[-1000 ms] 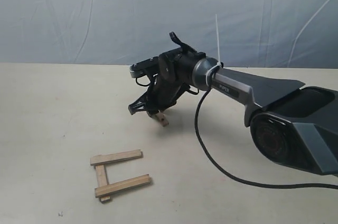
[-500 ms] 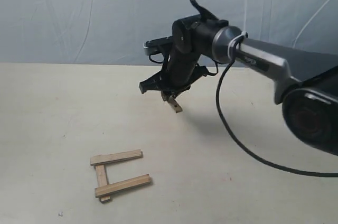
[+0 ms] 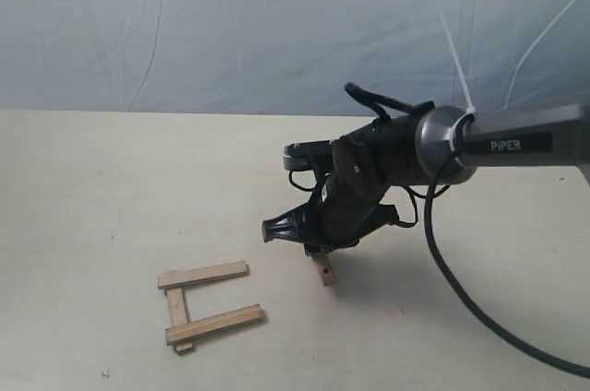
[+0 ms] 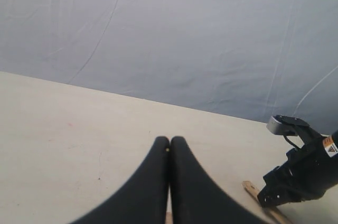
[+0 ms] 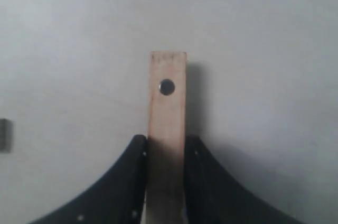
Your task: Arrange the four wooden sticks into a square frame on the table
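Three wooden sticks lie on the table [image 3: 92,188] as an open U: a far strip [image 3: 203,275], a near strip [image 3: 214,324] and a short-looking cross strip [image 3: 177,306] under their left ends. My right gripper [image 3: 318,251] hangs to the right of the U, shut on the fourth stick [image 3: 324,270], whose lower end sits at or just above the table. In the right wrist view that stick [image 5: 167,102] shows a dark hole near its end, with the gripper [image 5: 166,145] pinching its sides. My left gripper [image 4: 169,145] is shut with its fingertips together, and is out of the exterior view.
The blue-grey backdrop [image 3: 277,22] stands behind the table. The right arm's black cable [image 3: 442,280] trails over the table on the right. The left wrist view shows the right gripper [image 4: 298,176] over the held stick [image 4: 252,189]. A small grey object [image 5: 4,135] lies at the right wrist view's edge.
The right gripper, still holding the stick, first rose, then came down and moved nearer and to the right. The three laid sticks have not moved.
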Robot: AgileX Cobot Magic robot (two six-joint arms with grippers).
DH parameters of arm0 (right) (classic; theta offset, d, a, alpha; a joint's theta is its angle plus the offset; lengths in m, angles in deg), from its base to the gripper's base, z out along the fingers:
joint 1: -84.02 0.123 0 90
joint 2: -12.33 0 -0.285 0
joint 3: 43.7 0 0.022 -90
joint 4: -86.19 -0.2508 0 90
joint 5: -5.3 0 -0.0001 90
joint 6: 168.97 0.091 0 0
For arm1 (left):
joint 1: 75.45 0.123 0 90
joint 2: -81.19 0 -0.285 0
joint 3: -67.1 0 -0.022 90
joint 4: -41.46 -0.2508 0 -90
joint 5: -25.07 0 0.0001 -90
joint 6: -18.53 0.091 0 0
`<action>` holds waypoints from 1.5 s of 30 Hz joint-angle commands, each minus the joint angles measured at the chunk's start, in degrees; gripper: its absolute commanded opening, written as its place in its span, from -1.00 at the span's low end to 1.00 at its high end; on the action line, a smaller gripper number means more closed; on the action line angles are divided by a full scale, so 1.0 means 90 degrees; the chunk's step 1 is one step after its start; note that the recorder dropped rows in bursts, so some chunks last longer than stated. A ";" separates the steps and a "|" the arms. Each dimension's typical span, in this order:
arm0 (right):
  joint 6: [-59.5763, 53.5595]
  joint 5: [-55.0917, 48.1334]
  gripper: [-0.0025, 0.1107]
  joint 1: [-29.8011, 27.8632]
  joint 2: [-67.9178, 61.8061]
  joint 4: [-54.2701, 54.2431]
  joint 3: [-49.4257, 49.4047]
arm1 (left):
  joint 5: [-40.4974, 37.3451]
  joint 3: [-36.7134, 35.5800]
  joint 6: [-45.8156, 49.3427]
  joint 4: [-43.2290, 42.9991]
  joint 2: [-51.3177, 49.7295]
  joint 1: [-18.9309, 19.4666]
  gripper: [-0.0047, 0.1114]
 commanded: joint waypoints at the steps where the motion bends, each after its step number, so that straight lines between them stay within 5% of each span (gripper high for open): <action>1: 0.0246 0.0200 -0.96 0.0112 -0.0006 0.0269 -0.0178 | -0.0007 -0.0023 -0.0013 0.0069 0.0043 0.0009 -0.92; 12: 0.0246 -0.0013 -0.92 0.0182 0.0093 0.0257 -0.0205 | -0.0007 -0.0023 -0.0013 0.0083 0.0043 0.0009 -0.92; 19: 0.0246 -0.0311 0.03 0.0182 0.0375 0.0307 -0.0205 | -0.0007 -0.0023 -0.0013 0.0083 0.0043 0.0009 -0.92; 21: 0.0246 -0.0475 0.14 0.0182 0.0501 0.0307 -0.0132 | -0.0007 -0.0023 -0.0013 0.0083 0.0043 0.0009 -0.92; 27: -0.0060 -0.1436 0.00 0.0529 0.0817 0.0086 0.0377 | -0.0007 -0.0023 -0.0013 0.0083 0.0043 0.0009 -0.92; 35: 0.0114 -0.0953 -0.07 0.1620 0.0319 0.0086 0.0839 | -0.0007 -0.0023 -0.0013 0.0083 0.0043 0.0009 -0.92; 45: 0.0515 -0.2008 -0.07 0.2270 -0.1252 0.0415 0.2835 | -0.0020 -0.0023 -0.0013 0.0083 0.0043 0.0009 -0.92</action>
